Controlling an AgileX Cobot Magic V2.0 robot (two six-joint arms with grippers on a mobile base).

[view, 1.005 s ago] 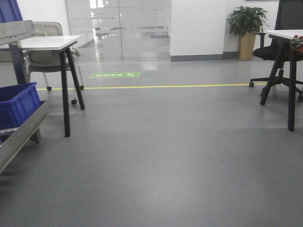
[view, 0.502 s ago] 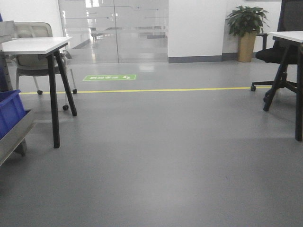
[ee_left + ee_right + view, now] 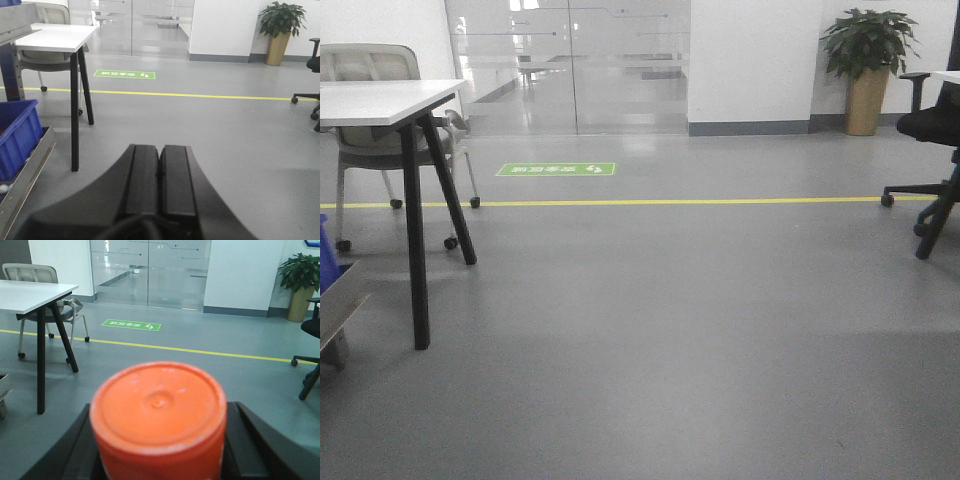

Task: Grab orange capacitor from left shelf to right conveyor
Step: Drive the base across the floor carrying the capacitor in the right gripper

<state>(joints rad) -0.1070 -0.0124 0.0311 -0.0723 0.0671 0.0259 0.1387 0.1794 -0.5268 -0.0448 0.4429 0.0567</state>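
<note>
The orange capacitor [image 3: 159,412] fills the bottom of the right wrist view, its round end cap facing the camera. My right gripper [image 3: 162,410] is shut on it, one black finger pressed against each side. In the left wrist view my left gripper [image 3: 159,147] is shut with its two pads together and nothing between them, held over the grey floor. The left shelf [image 3: 20,27] shows as brushed steel at the far left, with its lower steel lip [image 3: 27,177] beside the gripper. A sliver of that lip [image 3: 338,300] shows in the front view. The right conveyor is out of view.
A blue bin [image 3: 17,135] sits on the shelf's lower level. A white table [image 3: 380,100] on black legs stands ahead on the left with a grey chair [image 3: 365,65] behind it. A black office chair [image 3: 935,125] is at the right edge. A yellow floor line [image 3: 670,202] crosses ahead.
In the front view the shelf and blue bin have slid almost out at the left. The desk at the right has mostly left the frame, and the floor sign sits lower.
</note>
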